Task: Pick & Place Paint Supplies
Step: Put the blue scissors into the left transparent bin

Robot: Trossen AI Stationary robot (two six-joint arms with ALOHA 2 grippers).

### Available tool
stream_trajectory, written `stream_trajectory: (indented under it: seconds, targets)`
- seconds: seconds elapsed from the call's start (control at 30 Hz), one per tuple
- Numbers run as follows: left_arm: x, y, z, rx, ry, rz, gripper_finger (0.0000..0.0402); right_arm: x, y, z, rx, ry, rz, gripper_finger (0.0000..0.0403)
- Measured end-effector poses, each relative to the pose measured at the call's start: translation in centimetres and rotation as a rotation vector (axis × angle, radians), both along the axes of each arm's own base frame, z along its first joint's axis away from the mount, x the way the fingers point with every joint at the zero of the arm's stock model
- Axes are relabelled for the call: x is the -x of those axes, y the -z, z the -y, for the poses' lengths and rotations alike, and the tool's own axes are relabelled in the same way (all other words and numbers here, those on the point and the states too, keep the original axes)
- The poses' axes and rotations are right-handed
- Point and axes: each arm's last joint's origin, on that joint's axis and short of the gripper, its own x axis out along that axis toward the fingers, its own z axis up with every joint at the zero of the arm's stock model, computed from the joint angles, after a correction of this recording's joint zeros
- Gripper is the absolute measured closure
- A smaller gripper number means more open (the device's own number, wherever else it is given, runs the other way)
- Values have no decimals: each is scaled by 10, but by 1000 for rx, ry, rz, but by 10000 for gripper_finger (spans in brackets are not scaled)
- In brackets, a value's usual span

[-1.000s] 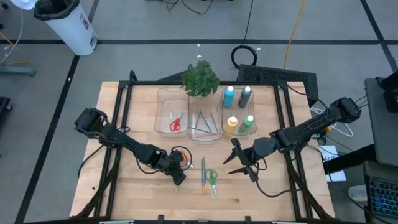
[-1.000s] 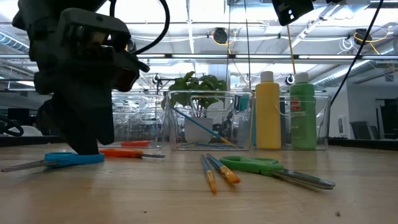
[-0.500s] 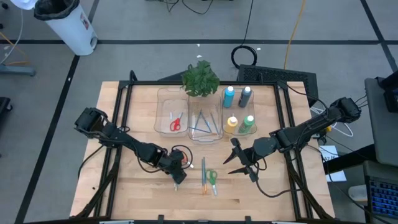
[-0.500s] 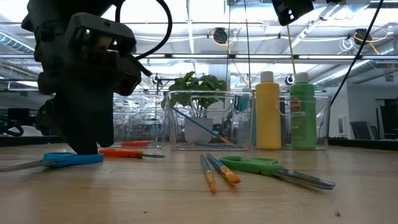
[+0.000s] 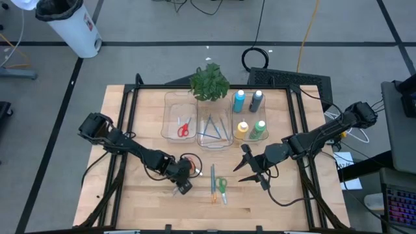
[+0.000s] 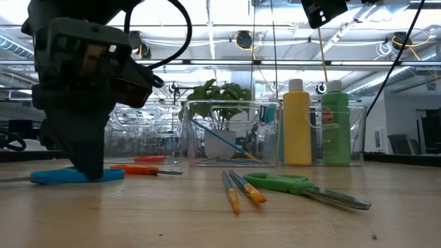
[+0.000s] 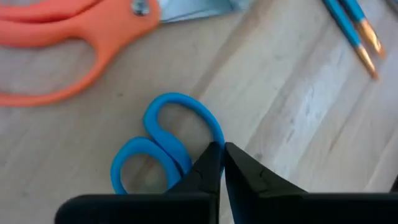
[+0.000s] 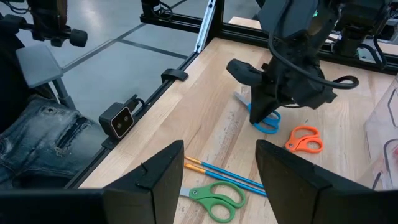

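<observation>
Blue scissors, just beside the orange scissors: left gripper clenched on one handle loop, ready for lifting; right gripper waits agape.

No text can be read anywhere in these views. The green paint bottle in the low view carries a label, but the print on it is too small and blurred to make out — only a pale patch shows. The white bin on the floor beyond the table bears a small dark mark on its side, also illegible. The papers lying off the table's right edge show no lettering that can be told — nothing else bears legible print.
</observation>
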Motion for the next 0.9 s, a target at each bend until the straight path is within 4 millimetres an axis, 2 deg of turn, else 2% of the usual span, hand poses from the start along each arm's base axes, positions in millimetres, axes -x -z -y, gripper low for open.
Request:
stream_trajectory:
  seconds: [0.2, 0.33, 0.7, 0.9]
  targets:
    - [-5, -6, 5, 41, 169, 110, 396, 0, 0, 0, 0, 0, 0, 209]
    - [-4, -18, 3, 18, 185, 170, 398, 0, 0, 0, 0, 0, 0, 209]
    - [6, -84, -8, -123, 117, 472, 401, 0, 0, 0, 0, 0, 0, 209]
    - [16, -119, -22, -260, 54, 634, 401, 0, 0, 0, 0, 0, 1, 209]
